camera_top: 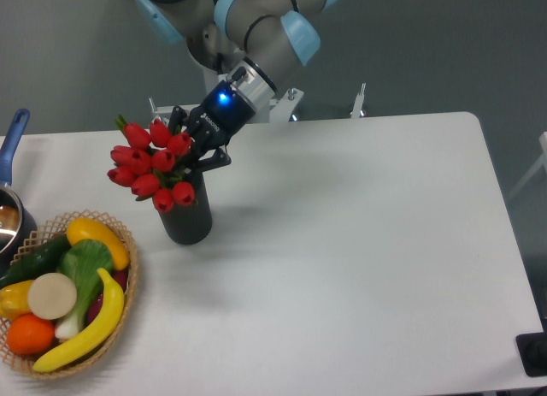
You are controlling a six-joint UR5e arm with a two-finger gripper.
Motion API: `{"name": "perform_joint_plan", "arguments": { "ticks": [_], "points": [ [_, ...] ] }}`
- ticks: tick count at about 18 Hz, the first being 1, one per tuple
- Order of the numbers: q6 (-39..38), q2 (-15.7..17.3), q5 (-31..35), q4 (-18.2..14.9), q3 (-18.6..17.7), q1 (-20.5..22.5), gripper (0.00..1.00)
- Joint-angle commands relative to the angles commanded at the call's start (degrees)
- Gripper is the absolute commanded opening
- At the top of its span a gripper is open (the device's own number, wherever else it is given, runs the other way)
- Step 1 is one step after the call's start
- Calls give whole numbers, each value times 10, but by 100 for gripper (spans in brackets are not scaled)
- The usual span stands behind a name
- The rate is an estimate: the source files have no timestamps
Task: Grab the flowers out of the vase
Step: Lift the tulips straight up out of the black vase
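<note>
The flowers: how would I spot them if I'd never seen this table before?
Start at the white table and look to its left half, where a black vase stands just above and right of a wicker basket of fruit. The flowers are the bunch of red tulip buds at the vase's mouth, with the gripper closed beside them.

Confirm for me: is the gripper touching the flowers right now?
Touching. The camera view shows the gripper closed against the flowers just above the vase, with no gap visible between them.
</note>
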Motion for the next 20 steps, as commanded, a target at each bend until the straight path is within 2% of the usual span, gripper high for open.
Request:
{"name": "perform_joint_plan", "arguments": {
  "ticks": [6,16,20],
  "points": [
    [-75,43,-43,-1,2,20,9],
    [-91,47,-98,-1,15,32,11],
    [-127,51,-98,-1,40,40,11]
  ]
}}
